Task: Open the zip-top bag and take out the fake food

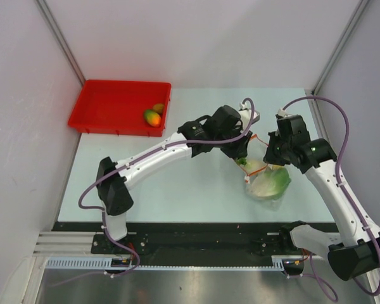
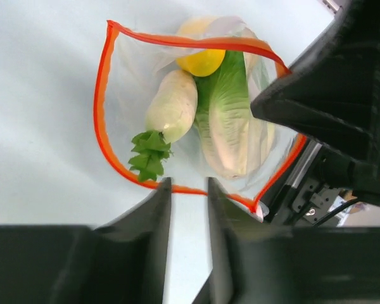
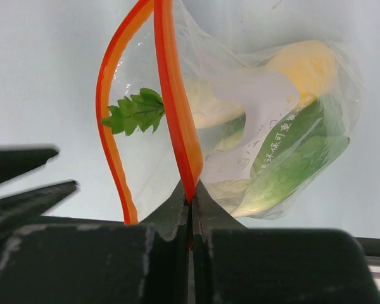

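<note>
— Start big. What's on the table (image 1: 177, 183)?

— A red tray (image 1: 107, 101) at the 10 o'clock corner in the top view, and the zip-top bag (image 1: 269, 183) lying toward 4 o'clock, with both arms bent over it.

— The hands?

— The right gripper (image 3: 190, 196) is closed tight on the bag's orange-red zip strip (image 3: 177, 114) — its wrist view shows the two tips meeting on the strip with no gap. The left gripper (image 2: 189, 185) has its fingers (image 2: 158, 202) parted by a narrow slot. The other side of the strip runs across that slot right at the tips, and bare table shows between them, so it is not pinching anything.

— So the bag is open?

— Yes, the mouth gapes as a wide loop in the left wrist view.

— And the food?

— Inside the bag: the lettuce (image 2: 231, 126) toward 3 o'clock, the white radish (image 2: 173, 104) just beside it, its green top pointing to 7 o'clock, and the yellow piece (image 2: 202, 61) at 12 o'clock, touching both. In the tray's 4 o'clock corner sit the mango-like fruit (image 1: 152, 118) and a small brown piece (image 1: 158, 108), touching.

— Any writing?

— A line of white characters (image 3: 275, 142) on the bag wall, below a white patch (image 3: 259, 107) — too small to read.
</note>
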Available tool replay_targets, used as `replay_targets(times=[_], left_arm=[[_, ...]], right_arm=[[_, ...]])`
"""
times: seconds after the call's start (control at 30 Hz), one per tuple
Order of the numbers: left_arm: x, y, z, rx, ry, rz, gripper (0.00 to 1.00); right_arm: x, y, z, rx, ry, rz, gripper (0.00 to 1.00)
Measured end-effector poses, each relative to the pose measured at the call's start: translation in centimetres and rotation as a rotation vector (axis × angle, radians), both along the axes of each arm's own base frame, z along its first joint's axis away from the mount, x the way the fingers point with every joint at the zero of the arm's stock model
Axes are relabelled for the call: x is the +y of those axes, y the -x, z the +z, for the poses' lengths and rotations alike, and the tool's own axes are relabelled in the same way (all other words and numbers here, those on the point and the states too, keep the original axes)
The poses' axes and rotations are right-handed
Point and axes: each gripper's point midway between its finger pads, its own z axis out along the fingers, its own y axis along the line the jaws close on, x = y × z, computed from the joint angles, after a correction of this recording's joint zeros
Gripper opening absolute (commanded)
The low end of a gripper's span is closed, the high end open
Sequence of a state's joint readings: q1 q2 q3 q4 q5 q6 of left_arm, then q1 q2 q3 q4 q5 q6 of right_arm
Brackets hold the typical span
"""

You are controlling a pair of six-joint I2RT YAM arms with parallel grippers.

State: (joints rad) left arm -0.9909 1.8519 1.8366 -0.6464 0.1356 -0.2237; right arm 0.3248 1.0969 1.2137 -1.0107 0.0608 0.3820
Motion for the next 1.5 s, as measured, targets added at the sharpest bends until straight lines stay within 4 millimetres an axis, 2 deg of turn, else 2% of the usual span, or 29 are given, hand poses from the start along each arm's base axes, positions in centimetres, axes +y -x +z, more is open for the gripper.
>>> replay_targets(times=[0.07, 0.23, 0.33, 0.43, 0.63, 0.87, 0.9, 0.93, 1.0, 1.03, 1.07, 1.1, 1.13, 1.23, 1.33, 1.5], left_arm=[[-0.5, -0.2, -0.8, 0.008, 0.003, -0.015, 0.47], [-2.7, -1.9, -3.6, 0.026, -0.030, -0.006, 0.47], [-3.4, -2.9, -5.8, 0.038, -0.074, 0.021, 0.49], [-2.9, -3.4, -7.3, 0.039, -0.126, 0.051, 0.53], [-1.9, -4.3, -8.1, -0.005, -0.171, 0.100, 0.54], [-0.7, -3.5, -11.1, 0.016, -0.244, 0.097, 0.50], [-0.7, -3.3, -11.3, 0.018, -0.248, 0.095, 0.49], [-0.7, -3.1, -11.6, 0.023, -0.249, 0.089, 0.42], [-0.6, -2.6, -12.1, 0.036, -0.251, 0.076, 0.27], [-0.6, -2.4, -12.2, 0.042, -0.250, 0.070, 0.16], [-0.6, -2.3, -12.2, 0.045, -0.250, 0.067, 0.12], [-0.7, -2.1, -12.1, 0.046, -0.248, 0.065, 0.03], [-0.7, -2.1, -12.0, 0.043, -0.245, 0.062, 0.00], [-0.8, -2.1, -11.1, 0.037, -0.232, 0.060, 0.00], [-1.3, -2.2, -9.5, 0.029, -0.202, 0.053, 0.00], [-2.5, -2.6, -4.4, -0.020, -0.096, 0.045, 0.00]], right_arm=[[0.1, 0.1, 0.1, -0.001, -0.008, 0.002, 0.00], [0.1, 0.1, 0.1, 0.001, -0.019, 0.004, 0.00], [0.0, 0.1, 0.1, 0.001, -0.021, 0.000, 0.00], [-0.1, 0.1, 0.1, 0.002, -0.023, -0.003, 0.00], [-0.1, 0.1, 0.1, 0.004, -0.029, -0.006, 0.00], [0.0, 0.1, 0.2, 0.005, -0.035, -0.004, 0.00], [-0.1, 0.1, 0.2, 0.005, -0.035, -0.006, 0.00], [-0.1, 0.0, 0.2, 0.004, -0.035, -0.008, 0.00], [-0.2, 0.0, 0.2, 0.003, -0.035, -0.011, 0.00], [-0.2, -0.1, 0.2, 0.002, -0.035, -0.012, 0.00], [-0.3, -0.1, 0.2, 0.001, -0.036, -0.013, 0.00], [-0.3, -0.1, 0.2, 0.000, -0.036, -0.014, 0.00], [-0.3, -0.2, 0.2, -0.001, -0.036, -0.015, 0.00], [-0.3, -0.2, 0.2, -0.001, -0.036, -0.016, 0.00], [-0.3, -0.2, 0.2, -0.002, -0.036, -0.017, 0.00], [-0.3, -0.2, 0.3, -0.005, -0.035, -0.018, 0.00]])
